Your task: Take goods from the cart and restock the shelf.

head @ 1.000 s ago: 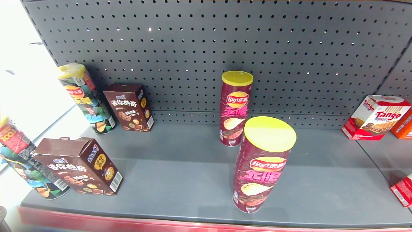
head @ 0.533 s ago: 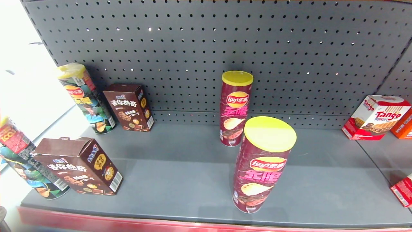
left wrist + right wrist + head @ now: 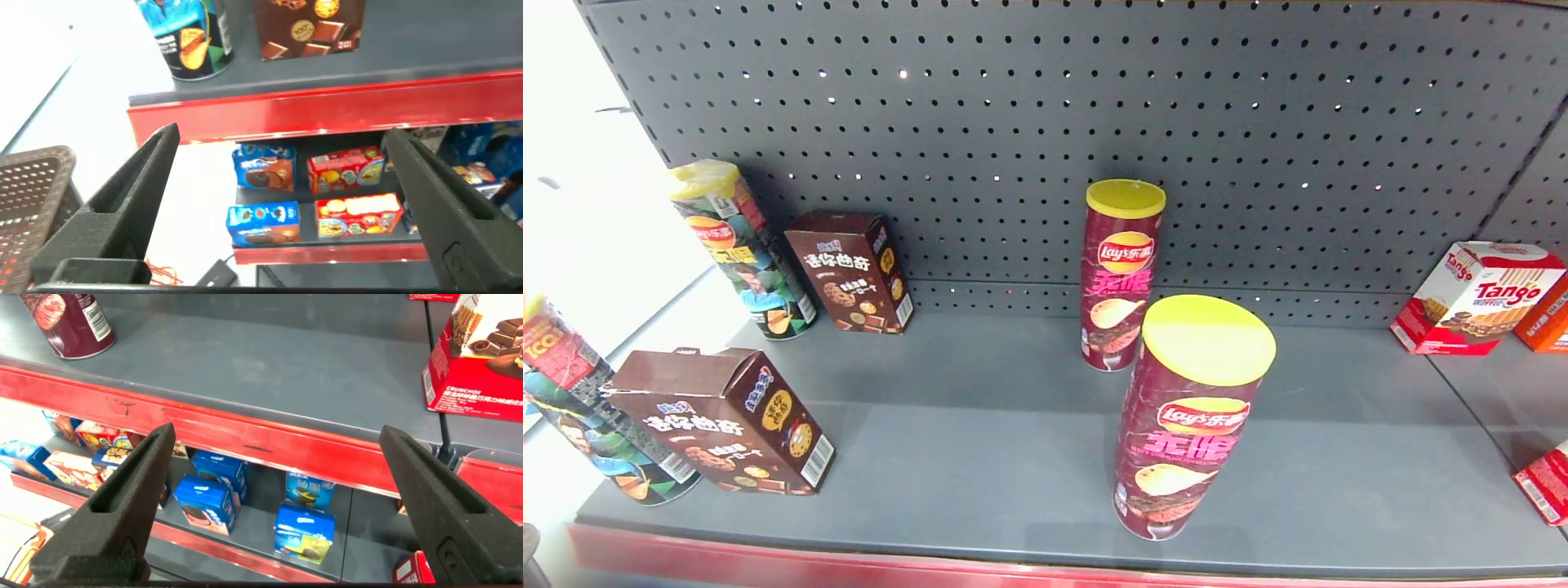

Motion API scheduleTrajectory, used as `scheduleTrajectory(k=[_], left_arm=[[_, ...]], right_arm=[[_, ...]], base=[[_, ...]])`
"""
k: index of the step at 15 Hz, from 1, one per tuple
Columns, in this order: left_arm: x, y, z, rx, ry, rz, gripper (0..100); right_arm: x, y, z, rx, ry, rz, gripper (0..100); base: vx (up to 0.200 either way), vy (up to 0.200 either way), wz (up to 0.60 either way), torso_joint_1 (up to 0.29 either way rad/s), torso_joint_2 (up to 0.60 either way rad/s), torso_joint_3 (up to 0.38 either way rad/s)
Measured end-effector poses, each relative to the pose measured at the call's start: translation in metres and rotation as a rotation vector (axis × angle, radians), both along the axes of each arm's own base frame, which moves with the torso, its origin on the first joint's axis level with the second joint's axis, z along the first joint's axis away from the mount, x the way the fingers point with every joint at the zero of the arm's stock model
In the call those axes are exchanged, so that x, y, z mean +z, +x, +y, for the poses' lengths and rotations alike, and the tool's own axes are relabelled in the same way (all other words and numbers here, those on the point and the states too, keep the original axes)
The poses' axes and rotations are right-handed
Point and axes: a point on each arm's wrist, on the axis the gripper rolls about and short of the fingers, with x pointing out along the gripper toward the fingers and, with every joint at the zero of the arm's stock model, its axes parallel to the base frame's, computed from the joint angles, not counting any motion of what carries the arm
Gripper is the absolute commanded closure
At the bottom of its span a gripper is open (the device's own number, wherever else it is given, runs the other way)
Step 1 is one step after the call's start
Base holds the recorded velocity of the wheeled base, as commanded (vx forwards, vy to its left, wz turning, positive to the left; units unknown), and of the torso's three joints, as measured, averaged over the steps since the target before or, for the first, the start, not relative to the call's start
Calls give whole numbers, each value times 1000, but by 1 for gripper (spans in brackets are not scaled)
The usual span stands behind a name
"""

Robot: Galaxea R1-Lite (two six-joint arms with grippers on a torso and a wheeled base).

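**Cans and boxes upright on the shelf, both pincers open and empty**

In the head view the grey shelf (image 3: 980,457) carries several kinds of goods, all standing with the long axis vertical.

- **Far left:** the front colourful can (image 3: 600,416) stands at the front, just left of the front brown box (image 3: 723,425). Behind them are the rear colourful can (image 3: 742,249) and, just beside it, the rear brown box (image 3: 851,272), near the pegboard back (image 3: 1258,122).
- **Middle:** the rear maroon can (image 3: 1121,278) and the front maroon can (image 3: 1188,425) stand with yellow lids up and labels facing forward.
- **Right:** one red wafer box (image 3: 1474,298), one orange box (image 3: 1547,327) and one red box (image 3: 1543,486) at the edge.

The left wrist view adds what lies under the shelf's red lip (image 3: 327,114). On a lower shelf there are two blue boxes (image 3: 263,163) and two red boxes (image 3: 345,170), with a mesh basket (image 3: 33,196) off to one side. The left pincer (image 3: 279,139) is spread wide, holding nothing.

The right wrist view shows the foot of a maroon can, a red box on the shelf, and several blue cookie boxes (image 3: 208,498) below. The right pincer (image 3: 278,434) is also spread wide and empty.
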Motion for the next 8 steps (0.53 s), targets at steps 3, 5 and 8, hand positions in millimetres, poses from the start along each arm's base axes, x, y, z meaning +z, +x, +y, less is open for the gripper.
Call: scheduleTrajectory(k=[3, 5, 8], left_arm=[[1, 0, -1, -40, -57, -5, 0], [1, 0, -1, -52, -55, -4, 0], [1, 0, -1, -45, -56, -3, 0]], right_arm=[[0, 0, 0, 0, 0, 0, 0], [0, 0, 0, 0, 0, 0, 0], [0, 0, 0, 0, 0, 0, 0]], base=[[0, 0, 0, 0, 0, 0], [0, 0, 0, 0, 0, 0], [0, 0, 0, 0, 0, 0]])
